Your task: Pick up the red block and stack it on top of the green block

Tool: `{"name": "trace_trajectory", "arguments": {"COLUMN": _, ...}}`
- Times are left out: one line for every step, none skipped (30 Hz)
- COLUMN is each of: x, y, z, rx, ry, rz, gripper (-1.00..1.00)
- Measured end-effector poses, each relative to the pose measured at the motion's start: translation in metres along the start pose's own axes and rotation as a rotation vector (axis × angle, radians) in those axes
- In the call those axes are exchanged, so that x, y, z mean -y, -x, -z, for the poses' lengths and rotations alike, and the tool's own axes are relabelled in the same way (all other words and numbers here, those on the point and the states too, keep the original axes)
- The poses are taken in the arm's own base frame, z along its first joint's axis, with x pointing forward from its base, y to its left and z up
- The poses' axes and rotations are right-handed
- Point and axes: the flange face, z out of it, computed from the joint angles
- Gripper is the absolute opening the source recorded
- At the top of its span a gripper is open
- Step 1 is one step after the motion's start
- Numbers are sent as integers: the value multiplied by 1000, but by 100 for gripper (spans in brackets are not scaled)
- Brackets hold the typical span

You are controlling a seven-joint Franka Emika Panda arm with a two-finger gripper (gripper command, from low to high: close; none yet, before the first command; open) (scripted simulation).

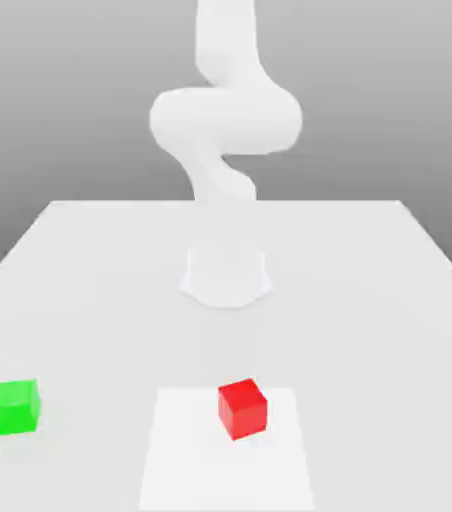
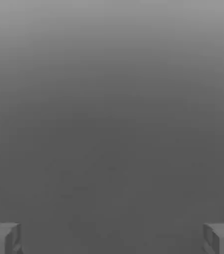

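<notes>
The red block (image 1: 243, 408) is sitting on the near part of the white bench (image 1: 370, 300), on a paler square patch (image 1: 190, 460). The green block (image 1: 15, 406) is resting well apart toward the exterior view's left. The gripper (image 2: 112, 238) is standing spread wide, its fingers (image 2: 2, 237) pinching nothing.

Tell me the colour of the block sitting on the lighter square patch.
Red block, bright and plain; clearest in the exterior view.

White table (image 1: 90, 270): red block (image 1: 243, 408) on paler square patch (image 1: 185, 460), green block (image 1: 15, 406) well apart.
</notes>
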Motion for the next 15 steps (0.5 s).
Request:
{"name": "trace_trajectory", "arguments": {"x": -6, "y": 3, "z": -27, "rx": 39, "ry": 16, "rz": 12, "gripper": 0}}
{"name": "trace_trajectory", "arguments": {"x": -12, "y": 8, "z": -53, "rx": 77, "ry": 32, "rz": 25, "gripper": 0}}
{"name": "trace_trajectory", "arguments": {"x": -18, "y": 15, "z": -78, "rx": 113, "ry": 49, "rz": 39, "gripper": 0}}
{"name": "trace_trajectory", "arguments": {"x": -25, "y": 22, "z": -102, "rx": 148, "ry": 67, "rz": 53, "gripper": 0}}
{"name": "trace_trajectory", "arguments": {"x": -32, "y": 31, "z": -125, "rx": 182, "ry": 85, "rz": 67, "gripper": 0}}
{"name": "trace_trajectory", "arguments": {"x": -40, "y": 41, "z": -148, "rx": 215, "ry": 105, "rz": 83, "gripper": 0}}
{"name": "trace_trajectory", "arguments": {"x": -48, "y": 52, "z": -169, "rx": 247, "ry": 124, "rz": 99, "gripper": 0}}
{"name": "trace_trajectory", "arguments": {"x": -57, "y": 64, "z": -189, "rx": 279, "ry": 145, "rz": 115, "gripper": 0}}
{"name": "trace_trajectory", "arguments": {"x": -67, "y": 77, "z": -209, "rx": 310, "ry": 166, "rz": 133, "gripper": 0}}
{"name": "trace_trajectory", "arguments": {"x": -78, "y": 91, "z": -227, "rx": 341, "ry": 189, "rz": 152, "gripper": 0}}
{"name": "trace_trajectory", "arguments": {"x": -89, "y": 105, "z": -245, "rx": 372, "ry": 212, "rz": 171, "gripper": 0}}
{"name": "trace_trajectory", "arguments": {"x": -101, "y": 121, "z": -261, "rx": 402, "ry": 237, "rz": 192, "gripper": 0}}
{"name": "trace_trajectory", "arguments": {"x": -114, "y": 137, "z": -277, "rx": 432, "ry": 264, "rz": 214, "gripper": 0}}
{"name": "trace_trajectory", "arguments": {"x": -129, "y": 153, "z": -291, "rx": 462, "ry": 292, "rz": 238, "gripper": 0}}
{"name": "trace_trajectory", "arguments": {"x": -145, "y": 171, "z": -304, "rx": 492, "ry": 322, "rz": 263, "gripper": 0}}
